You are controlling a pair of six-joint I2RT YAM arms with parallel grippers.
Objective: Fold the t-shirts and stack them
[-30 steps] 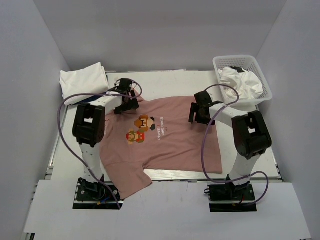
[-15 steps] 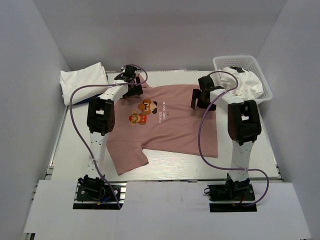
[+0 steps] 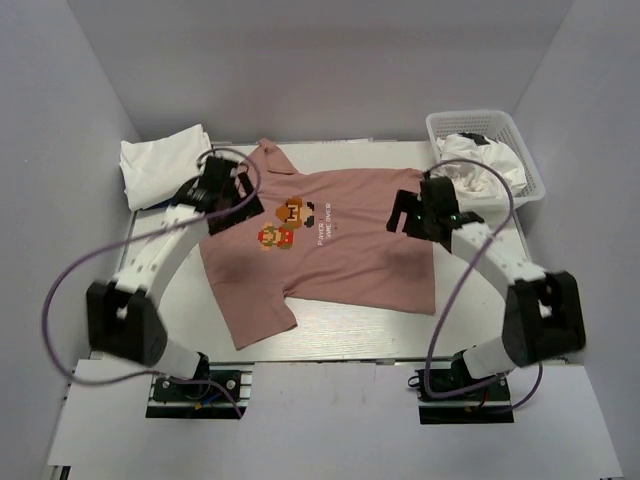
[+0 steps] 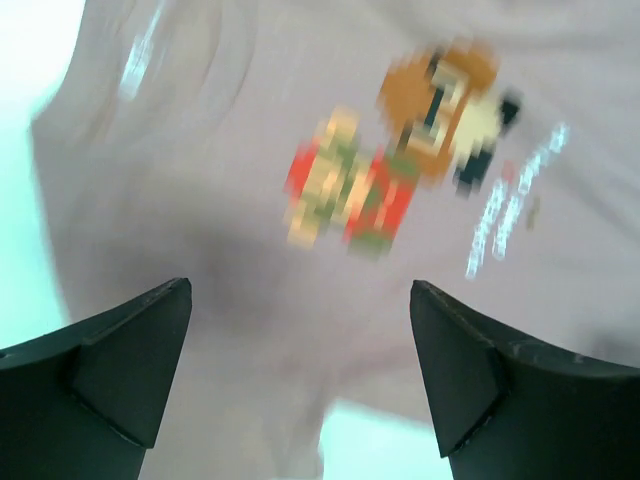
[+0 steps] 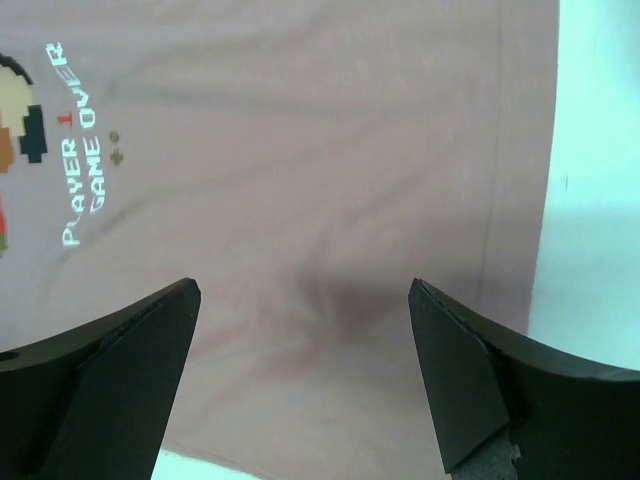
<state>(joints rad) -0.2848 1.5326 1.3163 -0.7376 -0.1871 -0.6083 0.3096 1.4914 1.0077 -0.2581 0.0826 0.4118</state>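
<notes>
The left hand (image 3: 218,192) hangs with its fingers spread wide and nothing between them. Directly beneath it lies the pink t-shirt (image 3: 345,260), spread flat on the desk (image 3: 350,335). In its wrist view the pixel-art print (image 4: 400,150) sits just ahead of the fingertips, blurred. Out beyond this hand, away from the other arm, a folded white t-shirt (image 3: 165,165) rests at the desk's far corner.

The right hand (image 3: 415,215) is also wide open and empty, poised above the opposite edge of the same pink t-shirt. Its own camera shows bare cloth under the gap and the lettering "PLAYER 1 GAME OVER" (image 5: 80,150) ahead toward the left finger. Past this hand's outer side stands a white mesh basket (image 3: 485,122) holding a crumpled white t-shirt (image 3: 480,165).
</notes>
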